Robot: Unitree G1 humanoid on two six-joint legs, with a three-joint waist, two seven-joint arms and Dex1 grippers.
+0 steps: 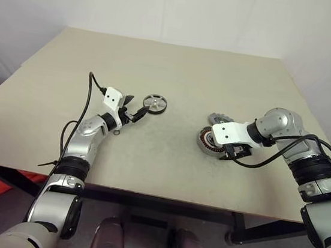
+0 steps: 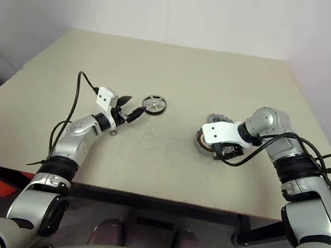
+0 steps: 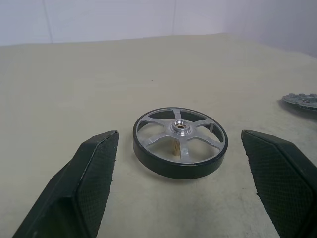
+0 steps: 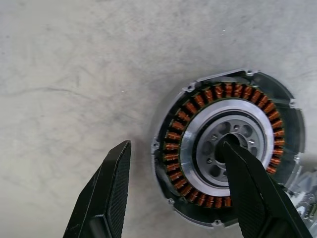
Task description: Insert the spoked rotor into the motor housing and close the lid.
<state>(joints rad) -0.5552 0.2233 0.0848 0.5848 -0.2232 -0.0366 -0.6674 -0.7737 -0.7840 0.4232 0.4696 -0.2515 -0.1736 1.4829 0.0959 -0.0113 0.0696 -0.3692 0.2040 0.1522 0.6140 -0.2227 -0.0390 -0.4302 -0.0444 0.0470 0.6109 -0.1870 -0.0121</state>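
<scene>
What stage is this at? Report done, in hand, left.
Done: nothing assembled. In hand: the open left gripper is just short of the spoked rotor on the table; the right gripper straddles the motor housing wall. Left: insert rotor, fit the lid behind the housing.

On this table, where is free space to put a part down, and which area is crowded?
Free: the whole far part of the table behind the spoked rotor, and the bare strip between the rotor and the motor housing. Crowded: the right side, where the housing, the lid just behind it and the right gripper sit together.
</scene>
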